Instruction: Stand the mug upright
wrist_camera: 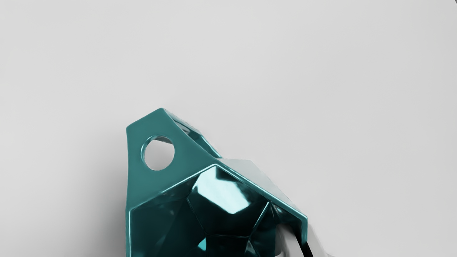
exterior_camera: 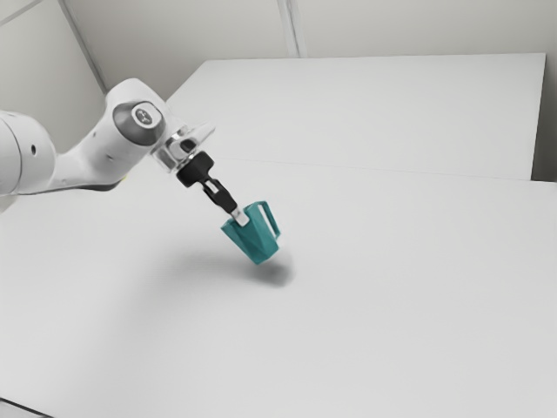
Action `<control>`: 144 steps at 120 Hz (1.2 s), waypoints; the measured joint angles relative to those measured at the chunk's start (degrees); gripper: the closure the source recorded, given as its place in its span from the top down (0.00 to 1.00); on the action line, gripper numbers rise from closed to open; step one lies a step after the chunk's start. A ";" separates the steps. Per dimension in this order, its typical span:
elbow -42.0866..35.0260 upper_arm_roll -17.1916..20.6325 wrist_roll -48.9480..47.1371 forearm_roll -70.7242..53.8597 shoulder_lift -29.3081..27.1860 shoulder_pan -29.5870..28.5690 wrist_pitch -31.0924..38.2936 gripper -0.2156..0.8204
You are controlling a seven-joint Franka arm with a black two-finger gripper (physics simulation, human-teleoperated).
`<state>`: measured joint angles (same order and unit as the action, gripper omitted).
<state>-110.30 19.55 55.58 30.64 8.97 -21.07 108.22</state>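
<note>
In the exterior view, the gripper (exterior_camera: 238,216) is closed on the side wall of the mug (exterior_camera: 252,239), and the mug lies straight off the fingertips, down and toward the exterior view's right. Its long axis runs nearly in line with the fingers: the mouth faces back toward the gripper, the base points down and away, and the handle (exterior_camera: 272,219) is on the side turned toward the exterior view's right. The mug is tilted, and its shadow (exterior_camera: 277,275) falls apart from it on the table (exterior_camera: 392,296), so it looks to be held a little above the surface. The next move probably calls for turning the hand until that axis stands vertical, then lowering the base flat; letting go while it leans could tip it over. How near the lowest edge of the base is to the table is hard to judge. In the wrist view, the inner finger (wrist_camera: 291,242) is inside the mouth and the outer finger (wrist_camera: 317,239) is against the outside, with the wall pinched between. The outer one is mostly hidden by that wall, and part of the mug is cut off by the picture's edge.
</note>
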 joint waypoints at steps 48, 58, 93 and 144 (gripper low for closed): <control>-14.60 7.55 -14.02 -20.58 -11.63 0.27 18.67 0.03; -16.36 8.32 -16.17 -21.15 -13.45 0.39 20.59 0.03; -21.38 9.90 -23.17 -21.84 -16.66 -0.41 22.99 0.03; -24.90 10.86 -31.04 -23.03 -15.66 -0.62 25.50 0.03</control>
<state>-135.20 30.41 24.54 7.61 -6.69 -21.69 133.72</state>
